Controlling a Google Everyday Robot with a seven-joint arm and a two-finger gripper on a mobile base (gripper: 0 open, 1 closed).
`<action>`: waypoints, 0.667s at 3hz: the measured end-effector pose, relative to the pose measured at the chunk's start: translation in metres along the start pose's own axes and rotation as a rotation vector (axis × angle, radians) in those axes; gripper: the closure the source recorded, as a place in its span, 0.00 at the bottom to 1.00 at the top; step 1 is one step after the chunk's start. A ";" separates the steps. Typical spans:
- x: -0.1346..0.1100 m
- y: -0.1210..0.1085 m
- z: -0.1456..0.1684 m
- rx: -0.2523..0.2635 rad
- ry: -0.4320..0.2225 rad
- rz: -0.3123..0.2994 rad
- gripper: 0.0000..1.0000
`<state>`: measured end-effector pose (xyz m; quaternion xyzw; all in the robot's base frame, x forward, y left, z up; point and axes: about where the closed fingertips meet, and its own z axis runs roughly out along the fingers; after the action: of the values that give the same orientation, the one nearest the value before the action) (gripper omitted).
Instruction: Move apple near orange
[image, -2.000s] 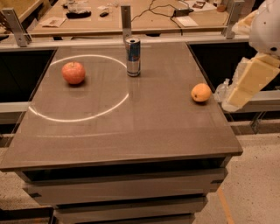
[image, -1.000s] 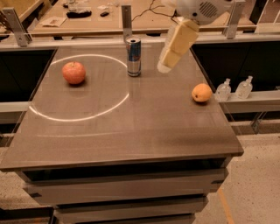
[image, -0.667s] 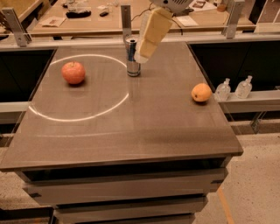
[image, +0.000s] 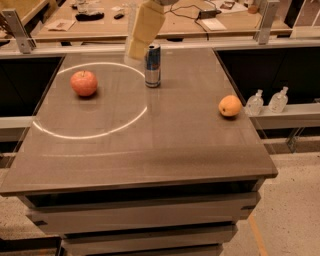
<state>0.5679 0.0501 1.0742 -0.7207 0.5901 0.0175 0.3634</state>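
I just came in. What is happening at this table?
A one-armed robot is meant to bring the apple next to the orange. Its gripper hangs over the back of the table, just left of a can, touching no fruit. The apple sits at the left inside a white ring; the orange lies apart near the right edge. The move is not yet done.

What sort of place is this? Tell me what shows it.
Probably a robotics lab: a cluttered workbench with cables behind the table, and the gripper hanging over the table's far edge, beside the can.
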 end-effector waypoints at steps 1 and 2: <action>-0.044 -0.012 0.004 0.029 -0.016 -0.082 0.00; -0.105 -0.021 0.031 0.062 -0.041 -0.193 0.00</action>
<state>0.5671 0.1559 1.1099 -0.7622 0.5105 -0.0209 0.3974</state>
